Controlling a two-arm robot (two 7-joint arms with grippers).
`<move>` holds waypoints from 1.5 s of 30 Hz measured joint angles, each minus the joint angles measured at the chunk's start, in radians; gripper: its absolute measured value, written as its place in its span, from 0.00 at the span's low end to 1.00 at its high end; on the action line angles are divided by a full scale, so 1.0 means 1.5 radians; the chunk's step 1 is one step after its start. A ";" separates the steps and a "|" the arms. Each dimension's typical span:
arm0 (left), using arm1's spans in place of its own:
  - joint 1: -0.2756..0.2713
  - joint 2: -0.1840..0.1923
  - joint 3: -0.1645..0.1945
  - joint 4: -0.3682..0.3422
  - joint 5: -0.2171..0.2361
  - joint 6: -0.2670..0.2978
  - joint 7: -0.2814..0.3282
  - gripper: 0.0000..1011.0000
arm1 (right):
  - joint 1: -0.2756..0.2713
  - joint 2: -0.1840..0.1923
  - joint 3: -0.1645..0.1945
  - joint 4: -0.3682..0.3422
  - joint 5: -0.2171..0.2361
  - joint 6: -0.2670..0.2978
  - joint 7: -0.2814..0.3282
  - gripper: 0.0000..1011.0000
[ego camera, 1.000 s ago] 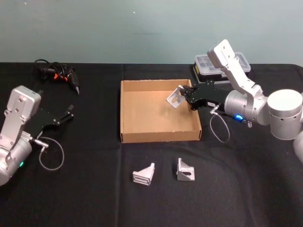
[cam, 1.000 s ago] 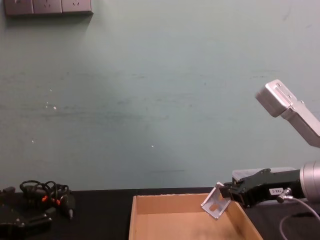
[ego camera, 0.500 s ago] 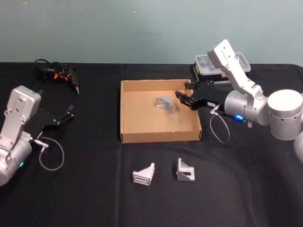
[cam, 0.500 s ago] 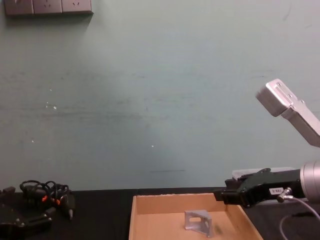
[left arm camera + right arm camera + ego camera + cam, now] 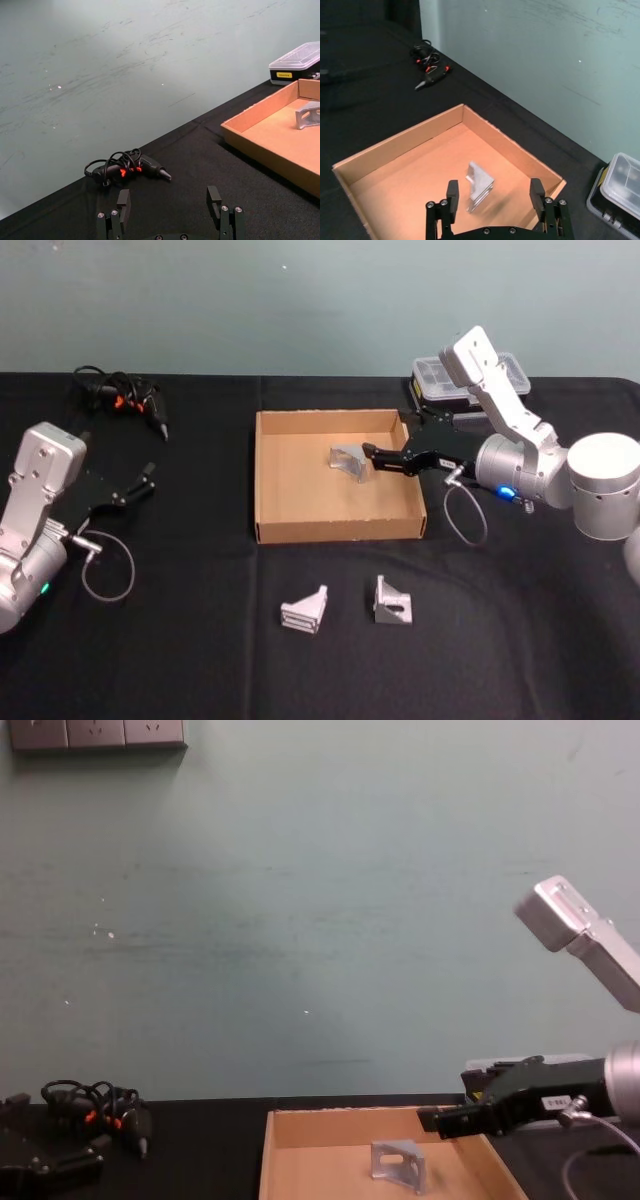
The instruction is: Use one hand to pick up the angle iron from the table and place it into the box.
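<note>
Hovering at the angle iron's (image 5: 348, 459) 3 o'clock, the right gripper (image 5: 372, 457) holds nothing, jaws spread wide; the piece lies inside the box (image 5: 335, 530). Retreating low could clip it or the box wall. At 9 o'clock the left gripper (image 5: 145, 478) sits parked, jaws apart.

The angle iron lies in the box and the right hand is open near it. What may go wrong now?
The right hand hangs open beside the angle iron; on withdrawing, a finger may drag it or catch the box wall. Two more pieces lie on the table before the box; a hasty reach may knock them away.
</note>
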 joint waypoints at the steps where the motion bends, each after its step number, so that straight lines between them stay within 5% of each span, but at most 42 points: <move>1: 0.000 0.000 0.000 0.000 0.000 0.000 0.000 0.99 | -0.004 0.003 0.001 -0.007 0.000 0.003 0.000 0.88; 6: 0.000 0.000 0.000 0.000 0.000 0.000 0.000 0.99 | -0.041 0.026 0.017 -0.073 0.001 0.027 0.000 0.99; 15: 0.000 0.000 0.000 0.000 0.000 0.000 0.000 0.99 | -0.139 0.072 0.053 -0.250 0.030 0.108 -0.018 0.99; 25: 0.000 0.000 0.000 0.000 0.000 0.000 0.000 0.99 | -0.221 0.120 0.067 -0.401 0.063 0.186 -0.031 0.99; 33: 0.000 0.000 0.000 0.000 0.000 0.000 0.000 0.99 | -0.231 0.184 0.044 -0.461 0.083 0.244 0.021 0.99; 45: 0.000 0.000 0.000 0.000 0.000 0.000 0.000 0.99 | -0.181 0.253 -0.015 -0.460 0.087 0.271 0.120 0.99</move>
